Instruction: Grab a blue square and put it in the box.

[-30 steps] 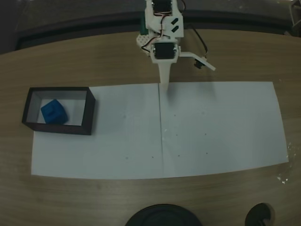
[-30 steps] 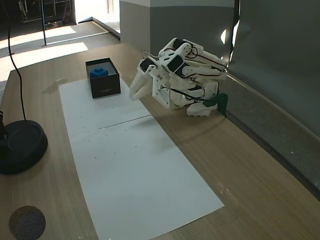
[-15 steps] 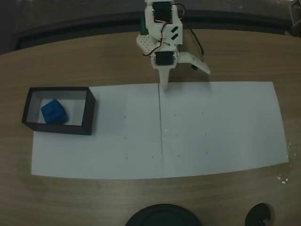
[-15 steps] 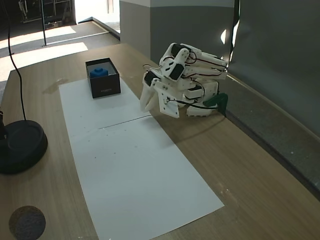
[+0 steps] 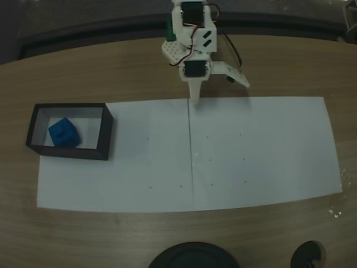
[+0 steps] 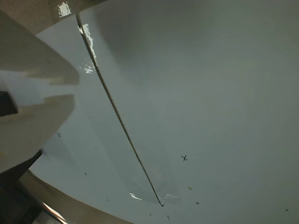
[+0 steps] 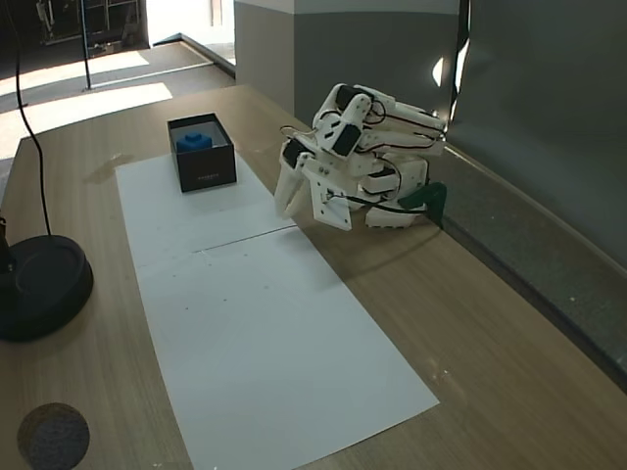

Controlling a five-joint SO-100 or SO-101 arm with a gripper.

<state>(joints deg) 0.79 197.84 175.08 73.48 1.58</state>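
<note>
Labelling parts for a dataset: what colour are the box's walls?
Black walls on the box, around a white floor; clearest in the fixed view from above.

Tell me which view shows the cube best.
A fixed view looking down: the cube sits unobstructed on the floor of the box, whole top visible. In a fixed view from the side, the cube is small, partly behind the wall.

Arm is folded back over its base, wrist pitched down. End effector is pointed downward, tips brought together, nothing held betw. fingers.
</note>
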